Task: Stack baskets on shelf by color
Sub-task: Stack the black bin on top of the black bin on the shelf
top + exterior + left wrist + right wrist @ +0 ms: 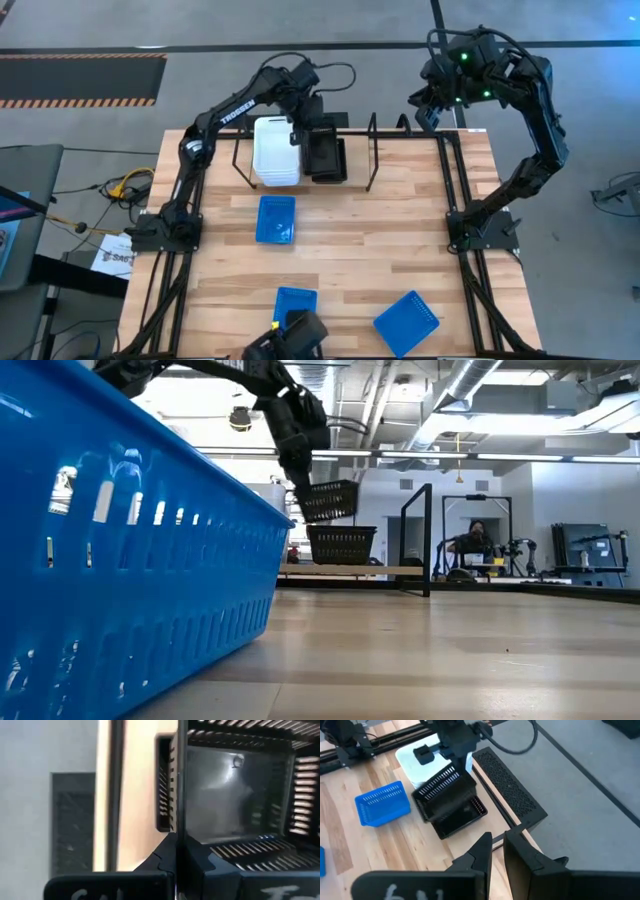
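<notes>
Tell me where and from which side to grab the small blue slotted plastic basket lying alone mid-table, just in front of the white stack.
Grip one long side wall of the blue plastic basket from straight above, one finger inside and one outside. It sits upright with its mouth open upward, and bare wooden table surrounds it. The left gripper is nearer, but it is shut on a black basket.
</notes>
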Robot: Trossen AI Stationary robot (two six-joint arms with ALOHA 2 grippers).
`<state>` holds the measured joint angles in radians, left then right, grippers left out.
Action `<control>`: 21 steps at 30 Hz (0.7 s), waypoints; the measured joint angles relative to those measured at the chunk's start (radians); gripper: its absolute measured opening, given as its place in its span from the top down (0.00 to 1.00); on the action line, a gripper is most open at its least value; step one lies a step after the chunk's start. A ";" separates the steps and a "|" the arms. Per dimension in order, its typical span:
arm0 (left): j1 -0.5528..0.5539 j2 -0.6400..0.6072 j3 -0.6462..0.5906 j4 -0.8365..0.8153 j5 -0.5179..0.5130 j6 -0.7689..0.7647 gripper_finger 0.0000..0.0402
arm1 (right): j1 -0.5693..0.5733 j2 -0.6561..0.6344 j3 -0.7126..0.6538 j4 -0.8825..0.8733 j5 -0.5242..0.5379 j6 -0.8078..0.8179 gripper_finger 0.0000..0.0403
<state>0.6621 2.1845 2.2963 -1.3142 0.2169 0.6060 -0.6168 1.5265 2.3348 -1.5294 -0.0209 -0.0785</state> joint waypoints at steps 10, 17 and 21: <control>-0.007 0.060 0.000 0.036 0.049 0.041 1.00 | 0.008 0.022 0.000 0.019 0.000 0.003 0.84; -0.006 0.060 0.000 0.046 0.050 0.035 1.00 | 0.006 0.088 0.000 0.007 0.000 0.000 0.84; -0.009 0.060 0.000 0.030 0.049 0.037 1.00 | 0.006 0.124 0.000 -0.023 0.001 -0.009 0.84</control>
<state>0.6534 2.2448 2.2963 -1.2846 0.2664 0.6431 -0.6107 1.6505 2.3344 -1.5523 -0.0204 -0.0873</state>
